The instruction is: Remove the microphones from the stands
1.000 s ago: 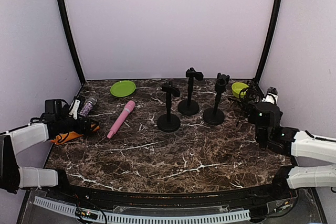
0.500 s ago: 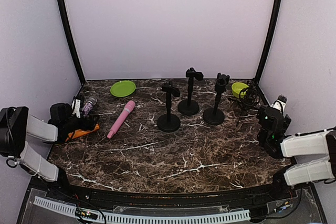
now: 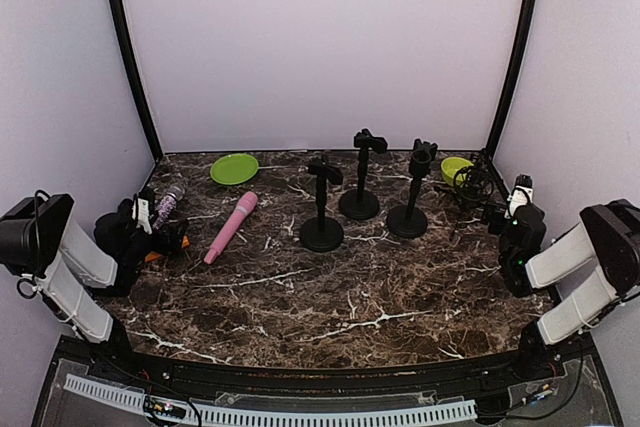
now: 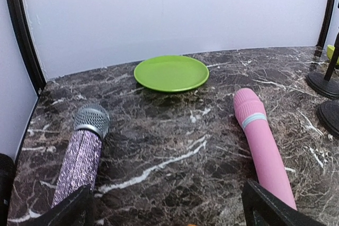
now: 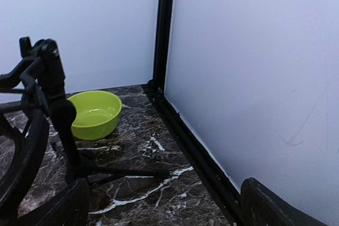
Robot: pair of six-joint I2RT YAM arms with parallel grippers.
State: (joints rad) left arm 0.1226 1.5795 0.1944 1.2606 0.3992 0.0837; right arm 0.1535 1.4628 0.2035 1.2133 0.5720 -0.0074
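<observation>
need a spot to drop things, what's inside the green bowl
Nothing shows inside the green bowl, only its shiny bottom. Its near rim hides the nearest part of the inside, and a black tripod covers its left edge.

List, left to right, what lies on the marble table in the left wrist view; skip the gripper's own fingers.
Purple glittery microphone with a silver mesh head → round flat green plate → smooth pink microphone → black round stand bases at the right edge.
</observation>
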